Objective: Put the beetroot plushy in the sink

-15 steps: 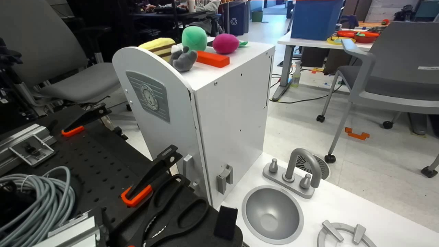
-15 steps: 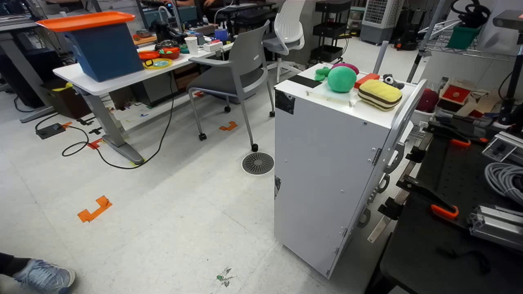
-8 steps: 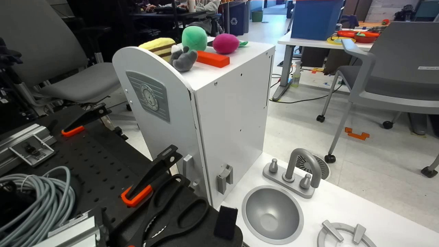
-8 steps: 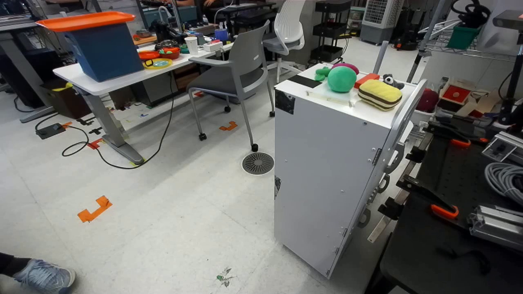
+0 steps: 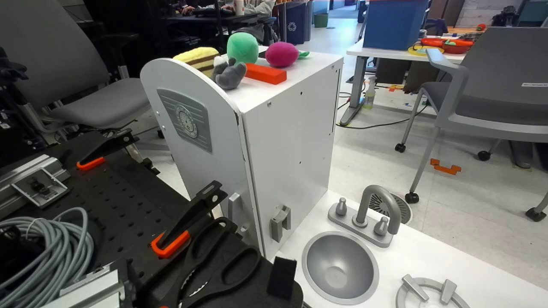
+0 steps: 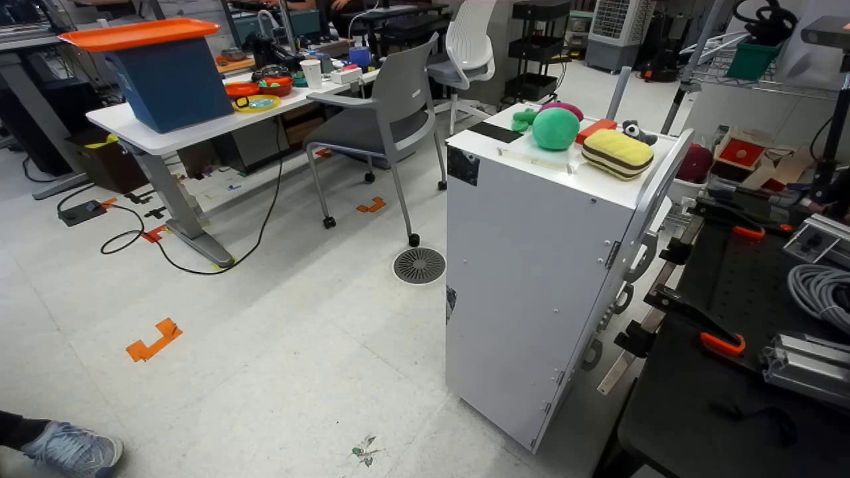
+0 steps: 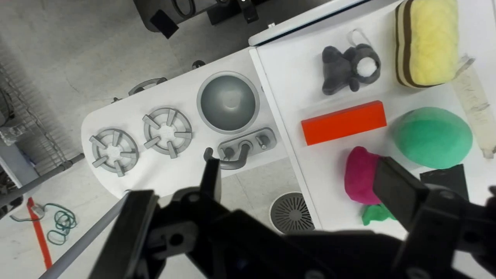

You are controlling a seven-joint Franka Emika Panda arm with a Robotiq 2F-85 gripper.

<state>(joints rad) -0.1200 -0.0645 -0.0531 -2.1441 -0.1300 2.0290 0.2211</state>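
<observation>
- On top of the white cabinet [image 5: 295, 128], toward the edge opposite the arched panel [image 5: 207, 171], lies the beetroot plushy [image 7: 360, 176], its green leaf [image 7: 376, 214] pointing to that edge.
- Just beside it lies a red block [image 7: 344, 123], one end near the cabinet's edge above the desk [image 5: 479, 278].
- Toward the cabinet's edge away from the desk sit a green plush ball [image 7: 434, 137], near the plushy, and a yellow striped plush [image 7: 430, 42], close to the arched panel.
- Between that striped plush and the edge above the desk, a grey plush animal [image 7: 337, 71] rests near the panel.
- At the desk's end beside the cabinet, near its front edge, is the sink [image 7: 228, 102]; the arched faucet [image 5: 394, 220] and two knobs [image 5: 341, 206] stand toward the rear edge.
- In the wrist view the fingers [image 7: 399, 190] are spread wide, and one hides part of the plushy.
</observation>
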